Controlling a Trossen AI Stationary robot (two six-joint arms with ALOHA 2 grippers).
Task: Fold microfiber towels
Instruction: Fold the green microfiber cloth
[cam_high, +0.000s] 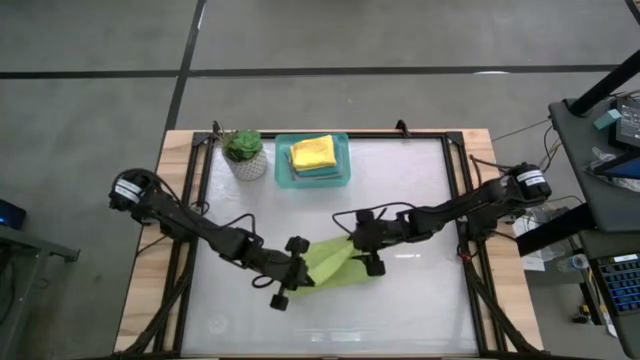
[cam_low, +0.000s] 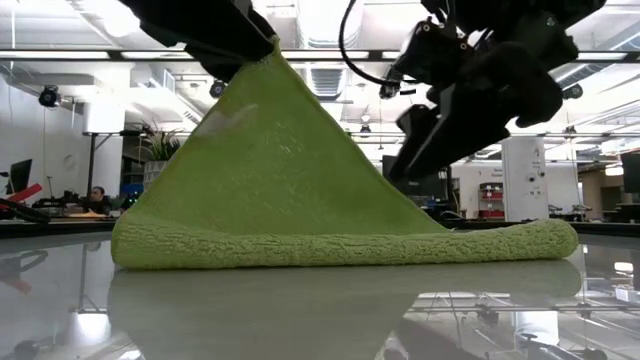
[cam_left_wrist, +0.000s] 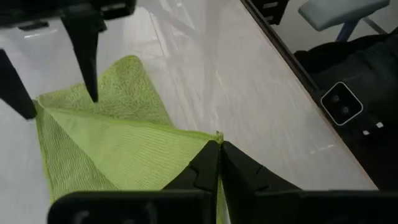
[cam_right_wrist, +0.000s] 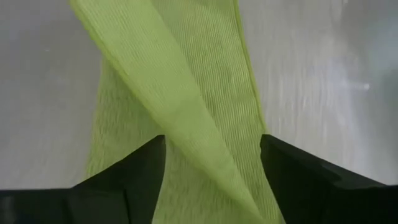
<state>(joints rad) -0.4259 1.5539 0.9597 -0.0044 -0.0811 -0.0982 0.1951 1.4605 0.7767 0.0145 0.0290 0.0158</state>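
White glossy tabletop (cam_high: 400, 200) fills the overhead shot, with a teal tray (cam_high: 283, 160) up at the back holding a yellow towel (cam_high: 313, 152) on a small stack, next to a little potted plant (cam_high: 243, 148). Mid-table, the lime green towel (cam_high: 335, 265) sits between both arms, left gripper (cam_high: 298, 272) at one end, right gripper (cam_high: 358, 245) at the other.

From table height, the towel is tented: one corner pulled up to a peak by the left arm, bottom edge flat on the table. Looks like it's lifting that corner to carry it over for a fold.

Left wrist cam: jaws pressed together, pinching the towel's corner.

Right wrist cam: jaws spread wide with a twisted fold of cloth running between them, not clamped, probably about to grab it.
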